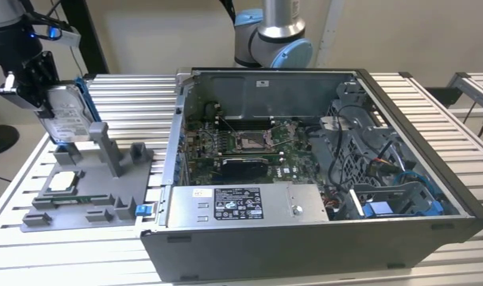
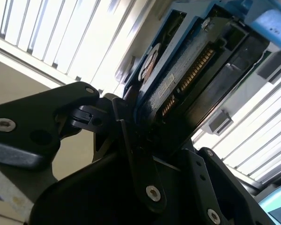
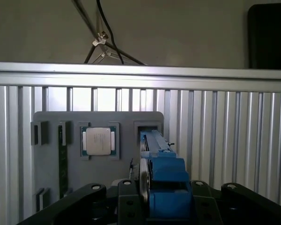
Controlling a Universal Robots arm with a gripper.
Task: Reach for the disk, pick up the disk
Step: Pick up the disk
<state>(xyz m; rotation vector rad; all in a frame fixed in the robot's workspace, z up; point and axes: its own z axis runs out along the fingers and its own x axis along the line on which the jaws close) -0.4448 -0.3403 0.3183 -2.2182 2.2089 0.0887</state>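
The disk (image 1: pixel 69 118) stands on edge at the exterior view's left, a silver-grey drive with a white label and blue rails. Its lower end sits just above the upright posts of the grey fixture (image 1: pixel 94 190). My gripper (image 1: pixel 44 101) comes down from above and is shut on the disk's upper part. In the second wrist view the black fingers (image 2: pixel 131 136) clamp the disk (image 2: pixel 187 79) near its connector end. In the first wrist view the disk's blue rail (image 3: pixel 161 173) runs between the gripper (image 3: pixel 164 199) and the fixture's slot (image 3: pixel 147 131).
A small square silver chip (image 1: pixel 62 182) lies in a pocket of the fixture, also in the first wrist view (image 3: pixel 98 140). An open computer case (image 1: pixel 305 179) fills the middle and right of the slatted table (image 1: pixel 130 95), with a blue bracket (image 1: pixel 400 205) inside.
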